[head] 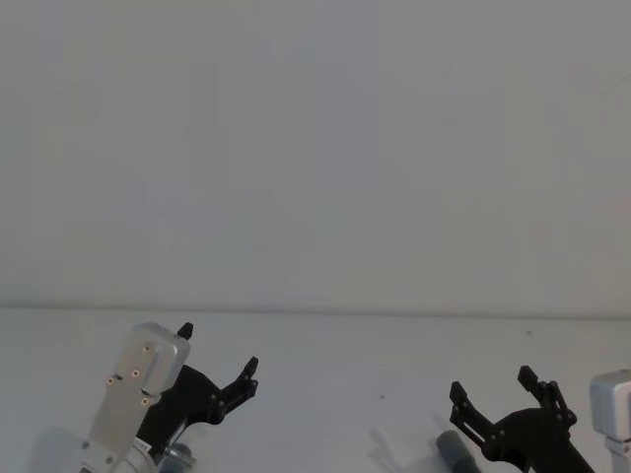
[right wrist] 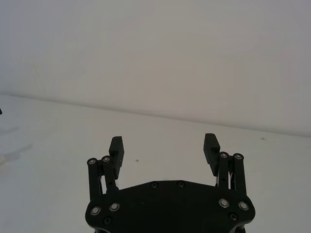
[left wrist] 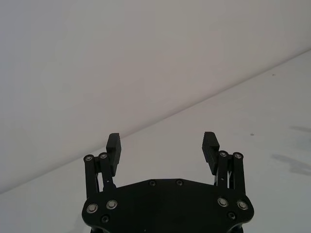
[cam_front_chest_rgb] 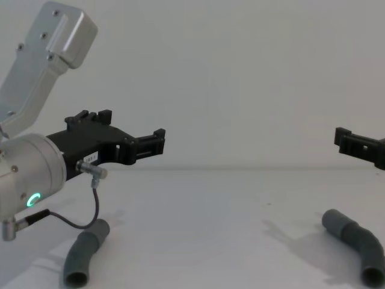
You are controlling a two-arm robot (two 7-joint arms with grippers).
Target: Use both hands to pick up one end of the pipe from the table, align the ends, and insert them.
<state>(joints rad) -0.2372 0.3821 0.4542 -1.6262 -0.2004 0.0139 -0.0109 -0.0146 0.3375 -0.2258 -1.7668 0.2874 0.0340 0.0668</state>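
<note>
Two short dark grey pieces of the pipe lie apart on the white table (cam_front_chest_rgb: 198,229). In the chest view, one piece (cam_front_chest_rgb: 87,251) is at the left and the other (cam_front_chest_rgb: 356,239) at the right. Their smooth cuffed ends (cam_front_chest_rgb: 77,276) (cam_front_chest_rgb: 373,274) face away from the camera. My left gripper (cam_front_chest_rgb: 133,126) (head: 219,350) (left wrist: 163,145) hovers open above the left piece, nothing between its fingers. My right gripper (head: 491,384) (right wrist: 164,148) hangs open and empty above the right piece, whose far end (head: 455,451) shows in the head view. One right finger (cam_front_chest_rgb: 352,142) enters the chest view's right edge.
A plain pale grey wall (head: 315,148) rises behind the table. A black cable (cam_front_chest_rgb: 93,205) loops from the left wrist (cam_front_chest_rgb: 30,177), whose green ring light is on. Bare table lies between the two pipe pieces.
</note>
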